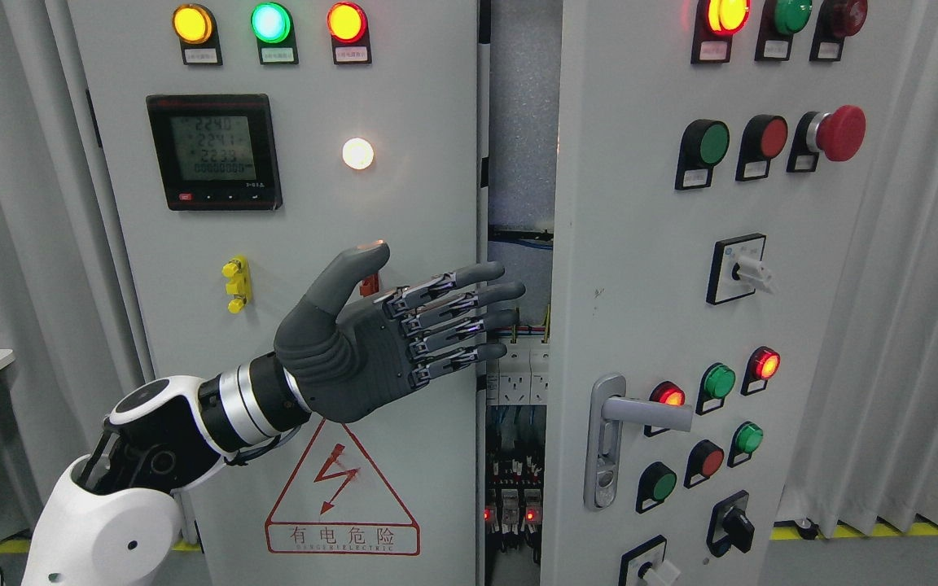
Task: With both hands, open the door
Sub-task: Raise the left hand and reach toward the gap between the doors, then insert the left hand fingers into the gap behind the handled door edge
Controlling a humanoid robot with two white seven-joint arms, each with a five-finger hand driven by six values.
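Observation:
A grey electrical cabinet fills the head view. Its right door (640, 268) stands ajar, swung toward me, and carries a silver lever handle (624, 411) low on its left side. A dark gap (522, 244) between the doors shows wiring and breakers inside. The left door (404, 456) looks closed. My left hand (444, 321) is raised in front of the left door, palm toward me, fingers (469, 303) stretched flat and pointing right, their tips reaching the inner edge by the gap. It holds nothing. No right arm shows.
The left door bears a digital meter (214, 152), lit indicator lamps (270, 23), a yellow latch (234, 285) and a red hazard triangle (342, 488). The right door has several push buttons, rotary switches and a red emergency stop (839, 133). Grey curtains (909, 285) hang on both sides.

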